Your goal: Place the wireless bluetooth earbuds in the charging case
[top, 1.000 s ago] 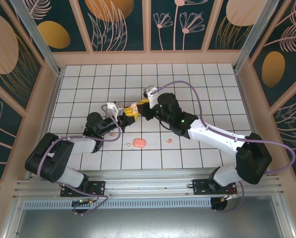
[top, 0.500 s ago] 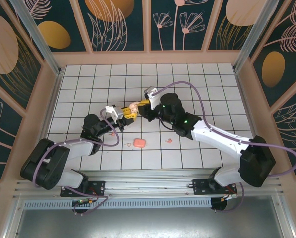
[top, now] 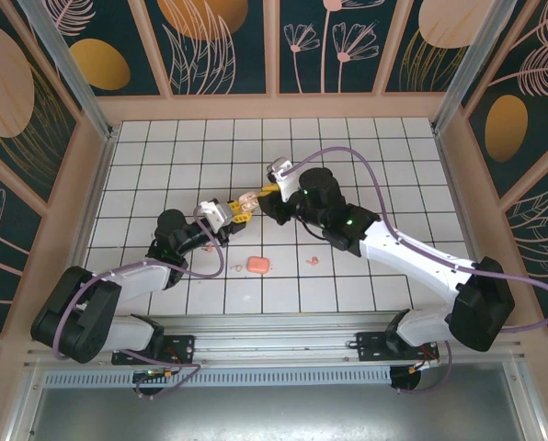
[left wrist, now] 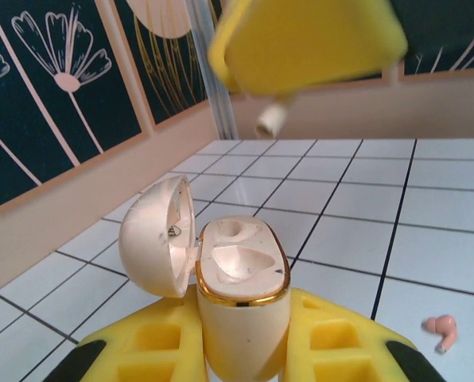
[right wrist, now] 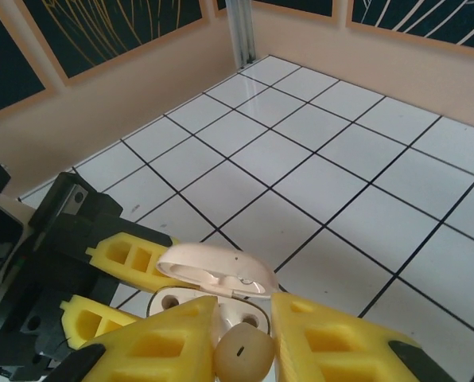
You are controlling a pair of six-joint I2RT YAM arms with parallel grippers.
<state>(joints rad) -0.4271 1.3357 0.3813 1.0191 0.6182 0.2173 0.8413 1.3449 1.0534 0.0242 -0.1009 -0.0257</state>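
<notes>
The charging case [left wrist: 243, 296], a cream pod with a gold rim, stands upright with my left gripper [left wrist: 243, 322] shut on it. Its lid [left wrist: 153, 237] hangs open to the left and both wells look empty. My right gripper [right wrist: 242, 344] is shut on one cream earbud [right wrist: 242, 356], held just above the open case [right wrist: 213, 274]. In the left wrist view that earbud's stem [left wrist: 270, 119] pokes down from the right gripper's yellow finger [left wrist: 308, 40]. In the top view both grippers meet mid-table, left [top: 236, 210] and right [top: 260, 195]. A second, pinkish earbud [left wrist: 442, 331] lies on the tiles.
A salmon-pink rounded-square piece [top: 259, 265] lies on the white grid table near the front, with small pink bits beside it on the right [top: 313, 261] and the left [top: 237, 267]. Low beige walls [top: 274, 107] fence the table.
Both grippers have stayed shut and nearly in place. The left arm's elbow has swung left and lower. The earbud sits no closer to the open case.
</notes>
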